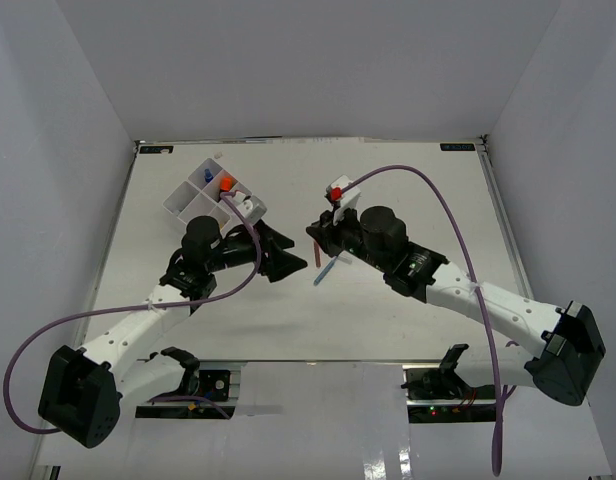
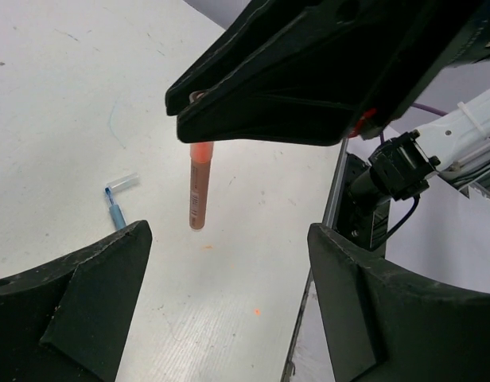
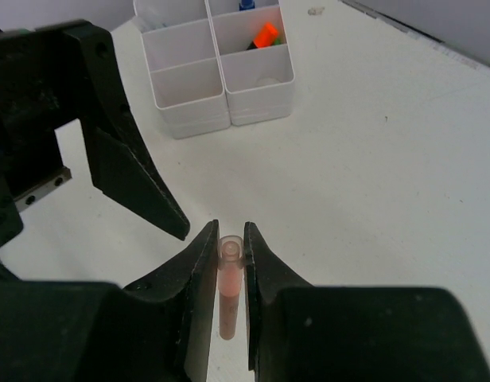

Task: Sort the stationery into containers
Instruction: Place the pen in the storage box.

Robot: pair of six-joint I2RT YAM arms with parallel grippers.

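Two claws over open table [image 1: 408,190]: right claw [image 3: 229,239] clenched on pink pen [image 3: 229,298], left claw [image 2: 227,231] released; tray [image 1: 181,203] toward far-left corner.

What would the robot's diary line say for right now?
right gripper: shut on pink pen, pen upright | left gripper: open, empty | blue pen: lying on table | tray: pink pen not in it yet

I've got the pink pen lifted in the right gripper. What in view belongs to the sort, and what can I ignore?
Part of the job:
- pink pen, held by the right gripper
- blue pen, lying on the table
- white divided tray, holding an orange-capped highlighter and a blue-capped item

Ignore:
- purple cables
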